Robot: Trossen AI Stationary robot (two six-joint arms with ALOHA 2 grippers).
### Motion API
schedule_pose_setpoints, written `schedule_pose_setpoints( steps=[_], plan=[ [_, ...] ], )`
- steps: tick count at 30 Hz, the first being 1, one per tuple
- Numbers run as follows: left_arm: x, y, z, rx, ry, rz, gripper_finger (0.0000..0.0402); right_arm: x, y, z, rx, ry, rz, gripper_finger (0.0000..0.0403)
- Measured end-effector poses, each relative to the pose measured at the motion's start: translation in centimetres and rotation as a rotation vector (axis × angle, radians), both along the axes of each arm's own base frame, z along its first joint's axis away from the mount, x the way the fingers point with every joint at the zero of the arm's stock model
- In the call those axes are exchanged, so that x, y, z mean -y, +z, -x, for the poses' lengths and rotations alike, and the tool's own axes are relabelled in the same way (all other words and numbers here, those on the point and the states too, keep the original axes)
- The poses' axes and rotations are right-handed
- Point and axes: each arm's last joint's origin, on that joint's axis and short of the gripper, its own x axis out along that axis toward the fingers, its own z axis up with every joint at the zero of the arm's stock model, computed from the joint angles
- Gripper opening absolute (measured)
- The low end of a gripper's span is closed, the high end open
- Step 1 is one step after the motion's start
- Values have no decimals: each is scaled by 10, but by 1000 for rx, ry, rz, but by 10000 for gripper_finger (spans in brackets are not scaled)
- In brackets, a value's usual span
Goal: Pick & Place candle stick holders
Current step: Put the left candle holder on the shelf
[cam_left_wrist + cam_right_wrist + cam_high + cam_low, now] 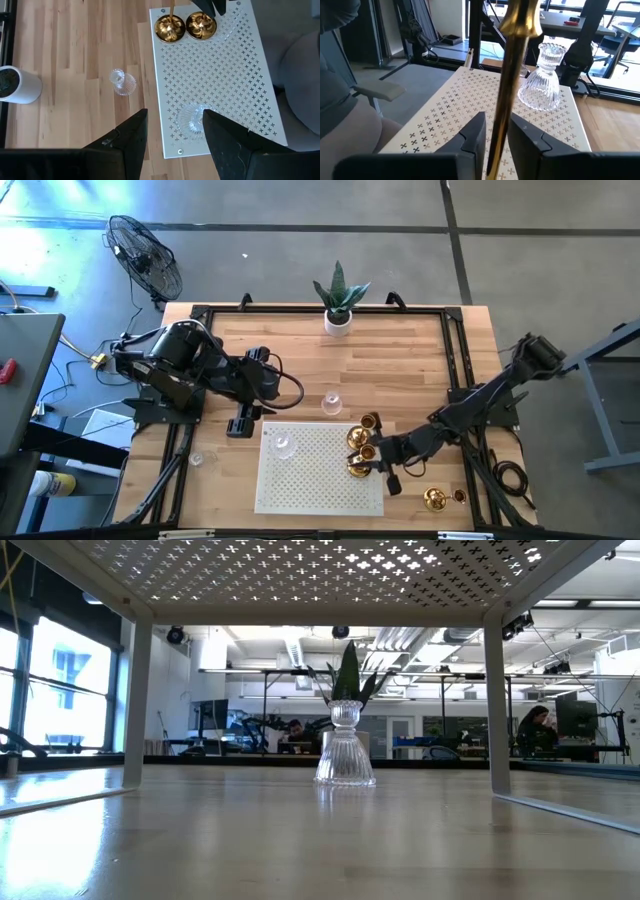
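A white perforated shelf (310,480) stands at the table's near middle. Two gold candle stick holders stand at its right edge: one (357,436) free, one (360,467) by my right gripper (380,464). In the right wrist view the gripper (502,137) is slightly open, with that holder's thin stem (512,75) between its fingers. A glass holder (282,445) stands on the shelf's left part. My left gripper (243,420) hovers open over the table left of the shelf. Another glass holder (331,402) stands on the table behind the shelf. My right gripper comes nearly level from the table's right, one finger (472,137) on each side of the gold stem (500,125), low on it. The stem stands almost upright. Whether the fingers touch it I cannot tell. The holder's base is hidden under the fingers.
A third gold holder (433,498) stands on the table near the right front corner. A small glass holder (196,460) sits at the left. A white pot with a green plant (339,305) stands at the far edge. Black frame rails run along the table's sides.
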Motion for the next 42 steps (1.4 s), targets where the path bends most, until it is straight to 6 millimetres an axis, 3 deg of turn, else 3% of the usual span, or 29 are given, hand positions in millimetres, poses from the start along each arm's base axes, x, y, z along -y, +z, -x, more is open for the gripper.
schedule_pose_setpoints(
  steps=[14, 42],
  plan=[
    [0, 0, 0, 0, 0, 0, 184, 0, 18, 22, -21, 24, -56, 69],
    [0, 0, 0, 0, 0, 0, 184, 2, 21, 27, -35, 40, -38, 67]
  ],
)
